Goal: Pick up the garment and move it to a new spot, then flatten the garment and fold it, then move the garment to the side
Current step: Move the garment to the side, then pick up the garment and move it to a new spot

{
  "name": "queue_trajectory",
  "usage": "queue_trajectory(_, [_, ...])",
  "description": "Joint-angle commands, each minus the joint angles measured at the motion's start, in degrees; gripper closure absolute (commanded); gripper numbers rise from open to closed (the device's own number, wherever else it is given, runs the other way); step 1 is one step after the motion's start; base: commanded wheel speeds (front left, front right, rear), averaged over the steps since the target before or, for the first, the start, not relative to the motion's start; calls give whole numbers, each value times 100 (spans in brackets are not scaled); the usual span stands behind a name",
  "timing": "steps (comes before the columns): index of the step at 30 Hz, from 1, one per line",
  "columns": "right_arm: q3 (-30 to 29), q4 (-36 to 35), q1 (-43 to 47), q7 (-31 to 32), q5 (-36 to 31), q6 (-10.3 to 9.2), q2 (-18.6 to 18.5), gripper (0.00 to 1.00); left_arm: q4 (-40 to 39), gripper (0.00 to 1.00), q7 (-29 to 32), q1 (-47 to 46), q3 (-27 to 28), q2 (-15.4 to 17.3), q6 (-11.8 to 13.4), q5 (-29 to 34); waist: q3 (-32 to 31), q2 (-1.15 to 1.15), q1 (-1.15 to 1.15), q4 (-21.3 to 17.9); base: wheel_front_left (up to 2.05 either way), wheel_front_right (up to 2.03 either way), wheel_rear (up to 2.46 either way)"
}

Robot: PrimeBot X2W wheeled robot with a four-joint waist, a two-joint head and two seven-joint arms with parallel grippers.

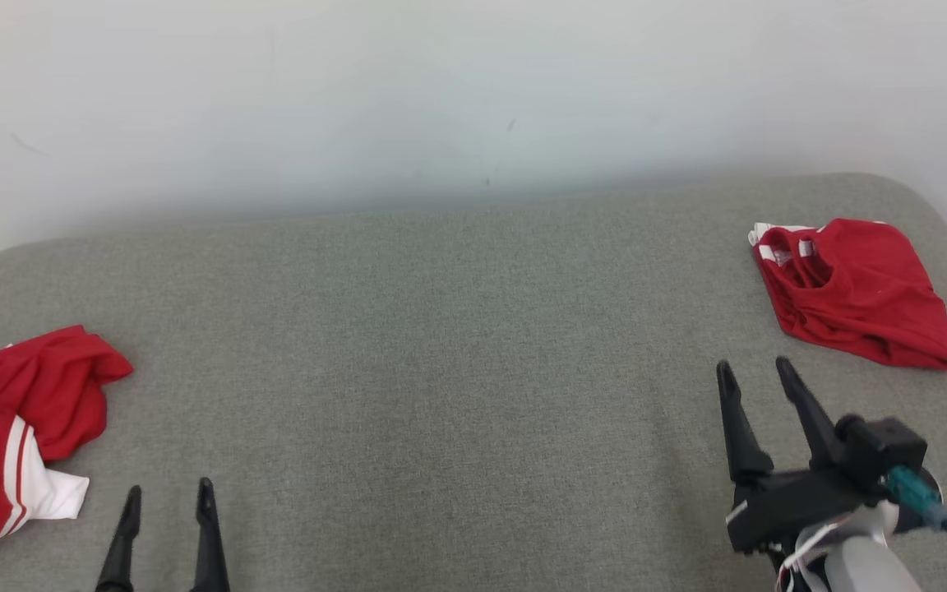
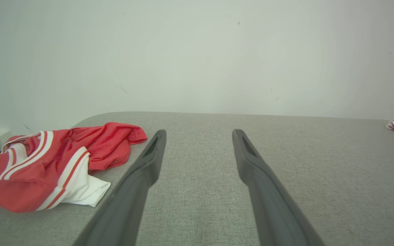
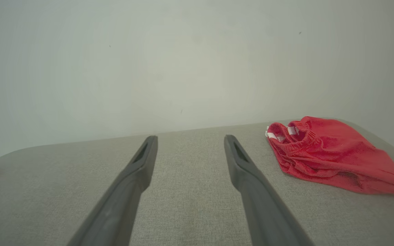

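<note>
A: Surface check?

B: Grey fabric-covered bench (image 1: 441, 345) with rounded corners, set against a plain pale wall (image 1: 441, 99). Two cloth items lie on it, well apart.

A: Task item, location?

B: The crumpled red garment with white stripes (image 1: 21, 427) lies in a loose heap at the bench's left edge. A white panel shows on its near side. In the left wrist view it (image 2: 46, 164) sits left of the fingers (image 2: 139, 181), apart from them.

A: Second item?

B: The folded plain red garment (image 1: 860, 296) lies at the far right corner, its gathered waistband turned toward the middle of the bench, with white showing inside it. The right wrist view shows it (image 3: 327, 157) lying fairly flat.

A: Left arm?

B: The left gripper (image 1: 169, 487) is at the near left, just right of the crumpled heap. Its fingers are spread with bare bench between them (image 2: 199, 131).

A: Right arm?

B: The right gripper (image 1: 753, 364) is at the near right, fingers spread and empty (image 3: 191, 137). The tips are near the folded garment, not touching. Neither gripper rests on the fabric.
</note>
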Motion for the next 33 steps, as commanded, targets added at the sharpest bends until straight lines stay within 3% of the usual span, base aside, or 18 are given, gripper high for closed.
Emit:
queue_trajectory(1, [-34, -46, 150, -11, -74, -3, 30, 0, 32, 0, -44, 86, -19, -9, -43, 13, -67, 1, 1, 28, 0, 0, 0])
queue_trajectory(12, [-553, -534, 996, 83, -464, -3, 396, 0, 175, 0, -45, 134, -42, -64, -120, 58, -293, 1, 1, 74, 0, 0, 0])
queue_trajectory(20, [-529, -782, 1407, 288, -641, -3, 649, 0, 252, 0, -45, 229, -1, -94, -139, 89, -389, 1, 1, 16, 0, 0, 0])
queue_trajectory(33, [-468, -870, 1458, 488, -660, -3, 692, 0, 476, 0, -45, 176, -26, -25, -145, 222, -411, 1, 1, 3, 0, 0, 0])
